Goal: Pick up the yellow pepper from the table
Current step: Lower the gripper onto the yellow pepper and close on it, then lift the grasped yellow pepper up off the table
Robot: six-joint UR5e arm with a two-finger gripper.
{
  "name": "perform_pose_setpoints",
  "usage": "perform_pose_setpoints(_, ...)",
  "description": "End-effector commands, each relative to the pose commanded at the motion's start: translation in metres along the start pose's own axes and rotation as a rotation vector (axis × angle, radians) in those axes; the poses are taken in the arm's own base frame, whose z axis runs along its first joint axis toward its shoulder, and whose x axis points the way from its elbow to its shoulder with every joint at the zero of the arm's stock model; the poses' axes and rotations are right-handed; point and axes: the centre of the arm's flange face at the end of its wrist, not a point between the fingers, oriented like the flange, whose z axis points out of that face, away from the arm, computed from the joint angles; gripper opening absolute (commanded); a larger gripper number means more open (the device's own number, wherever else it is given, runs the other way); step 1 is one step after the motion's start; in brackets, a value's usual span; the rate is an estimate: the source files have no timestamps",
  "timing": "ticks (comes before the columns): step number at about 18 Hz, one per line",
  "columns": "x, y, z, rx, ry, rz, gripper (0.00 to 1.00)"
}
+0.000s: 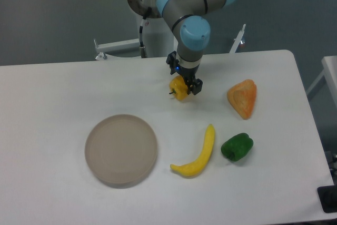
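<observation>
The yellow pepper (178, 88) is found on the white worktop (63, 93), toward its far edge, with its dark stem turned to the left. The pincer (184, 81) is set directly over it, jaws apart and placed 1 on each side, so that a closing would take it across the body; no grip is judged to be made yet. An orange wedge-shaped piece (243, 98) lies well apart to the right. A long curved yellow piece (198, 154), a green pepper (237, 146) and a round grey plate (121, 149) are set nearer the camera. Nothing is seen obstructing the grasp.
</observation>
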Motion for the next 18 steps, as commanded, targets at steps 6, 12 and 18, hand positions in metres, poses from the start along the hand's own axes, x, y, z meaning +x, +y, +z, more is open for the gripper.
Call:
perform_pose_setpoints(6, -0.018, -0.002, -0.023, -0.006, -0.043, -0.002, 0.43)
perform_pose_setpoints(12, -0.041, -0.002, -0.061, 0.003, -0.061, -0.009, 0.41)
perform_pose_setpoints(18, -0.104, -0.014, -0.128, 0.000, -0.030, -0.011, 0.42)
